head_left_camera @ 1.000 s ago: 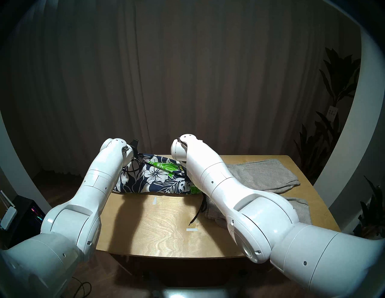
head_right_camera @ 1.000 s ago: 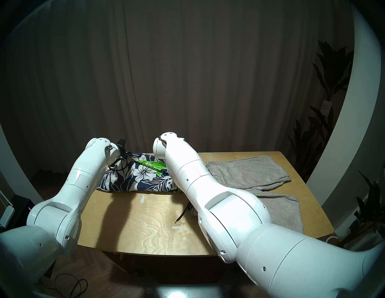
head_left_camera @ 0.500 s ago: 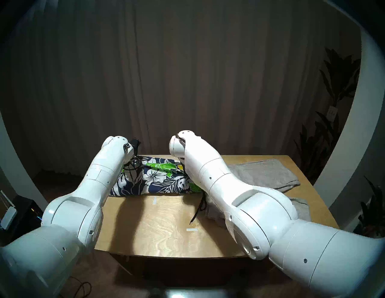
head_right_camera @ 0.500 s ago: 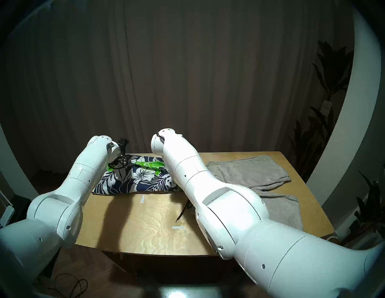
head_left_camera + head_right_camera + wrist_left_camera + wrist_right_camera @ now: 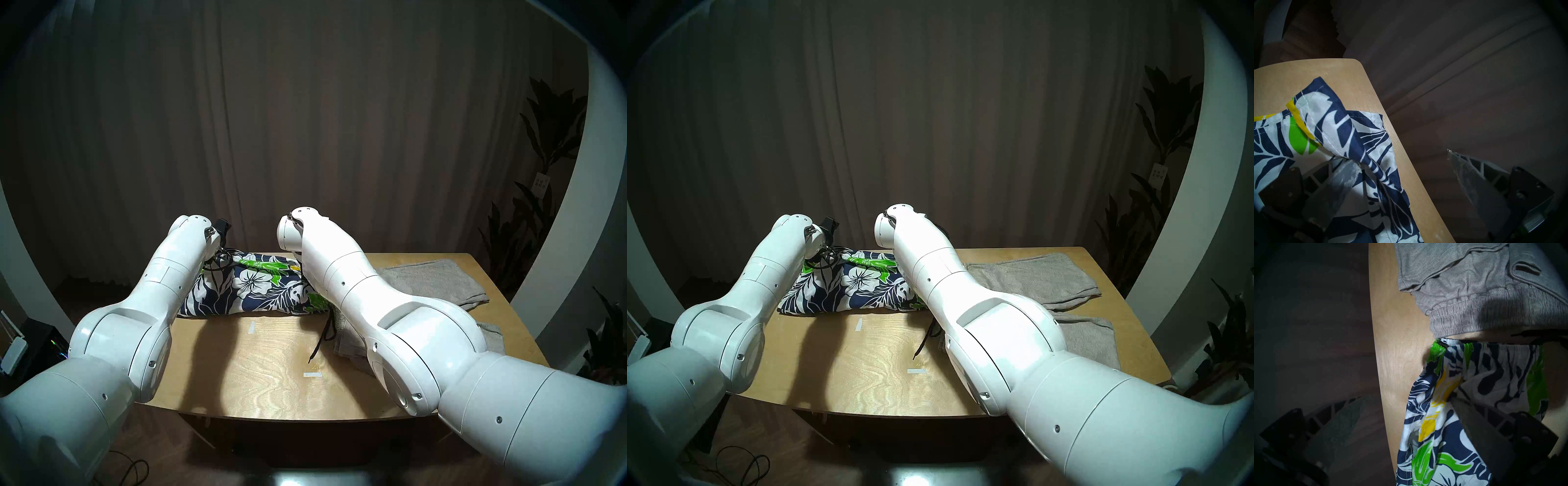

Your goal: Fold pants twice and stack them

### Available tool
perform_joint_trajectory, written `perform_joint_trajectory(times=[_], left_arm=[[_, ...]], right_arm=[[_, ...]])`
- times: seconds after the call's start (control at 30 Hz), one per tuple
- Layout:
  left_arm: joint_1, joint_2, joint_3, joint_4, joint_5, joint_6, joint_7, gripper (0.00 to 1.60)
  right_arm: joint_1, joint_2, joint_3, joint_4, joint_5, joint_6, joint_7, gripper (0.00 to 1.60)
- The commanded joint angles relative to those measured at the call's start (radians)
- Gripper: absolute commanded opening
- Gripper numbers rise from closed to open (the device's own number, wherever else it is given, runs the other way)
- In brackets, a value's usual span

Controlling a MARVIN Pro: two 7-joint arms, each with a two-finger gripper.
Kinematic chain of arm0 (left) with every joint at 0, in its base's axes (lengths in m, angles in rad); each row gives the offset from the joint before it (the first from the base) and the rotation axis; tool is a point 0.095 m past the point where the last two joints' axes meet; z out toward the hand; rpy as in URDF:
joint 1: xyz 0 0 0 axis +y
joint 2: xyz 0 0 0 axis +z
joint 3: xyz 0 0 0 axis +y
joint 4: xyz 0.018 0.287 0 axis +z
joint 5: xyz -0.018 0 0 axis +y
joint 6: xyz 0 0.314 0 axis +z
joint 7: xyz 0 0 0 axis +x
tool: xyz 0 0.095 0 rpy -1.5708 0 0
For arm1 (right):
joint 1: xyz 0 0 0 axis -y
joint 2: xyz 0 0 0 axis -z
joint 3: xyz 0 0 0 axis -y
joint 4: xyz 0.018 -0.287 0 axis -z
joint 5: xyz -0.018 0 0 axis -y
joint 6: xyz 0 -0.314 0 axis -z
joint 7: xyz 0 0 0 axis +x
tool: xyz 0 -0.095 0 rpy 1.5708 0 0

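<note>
The leaf-print shorts point(image 5: 252, 290) lie as a long folded band across the middle of the head view, toward the wooden table's point(image 5: 271, 373) far edge, navy and white with green and yellow patches. Their black drawstring point(image 5: 322, 341) trails down toward the lower centre of the tabletop. In the left wrist view a hemmed corner with yellow piping point(image 5: 1322, 115) sits near the table's rounded corner at centre left. In the right wrist view the gathered waistband point(image 5: 1491, 348) runs across the middle right.

The grey knit shorts point(image 5: 431, 281) lie spread out at the right of the head view, just beside the printed pair at the waistbands; whether they touch cannot be told.

The left gripper point(image 5: 1401, 171) stands with jaws wide apart, one finger point(image 5: 1335, 183) over the cloth at lower left, the other out past the table edge at lower right; nothing is pinched. The right gripper point(image 5: 1398, 414) is likewise spread, one finger point(image 5: 1481, 426) well above the print, the other dim at lower left, clear of the table.

The first fold of the printed pair looks laid and let go. The next move likely calls for taking one short end of the band with both grippers and carrying it over the other, minding the loose drawstring.

No brand, label or readable writing shows; a small tag point(image 5: 540, 183) on the plant at the right is too small to read.
</note>
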Motion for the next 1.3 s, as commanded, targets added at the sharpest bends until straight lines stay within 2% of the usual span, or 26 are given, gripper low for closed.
perform_joint_trajectory(times=[0.0, 0.53, 0.87, 1.03, 1.1, 1.27], left_arm=[[-0.083, -0.015, 0.012, 0.008, 0.016, 0.000, -0.013, 1.60], [-0.121, -0.023, 0.089, 0.115, 0.073, 0.029, 0.003, 1.60], [-0.197, -0.022, 0.143, 0.148, 0.123, 0.060, -0.008, 1.60], [-0.213, -0.015, 0.166, 0.139, 0.146, 0.058, -0.061, 1.60], [-0.199, -0.005, 0.157, 0.118, 0.137, 0.042, -0.119, 1.60], [-0.144, 0.031, 0.132, 0.032, 0.112, 0.026, -0.199, 1.60]], right_arm=[[0.045, 0.007, 0.005, 0.006, -0.003, 0.011, 0.028, 1.60], [0.078, -0.010, 0.023, 0.034, -0.003, 0.035, 0.059, 1.60], [0.104, -0.018, 0.044, 0.055, 0.003, 0.059, 0.089, 1.60], [0.117, -0.033, 0.057, 0.067, 0.014, 0.081, 0.127, 1.60], [0.116, -0.041, 0.064, 0.061, 0.024, 0.096, 0.153, 1.60], [0.104, -0.046, 0.066, 0.017, 0.039, 0.140, 0.202, 1.60]])
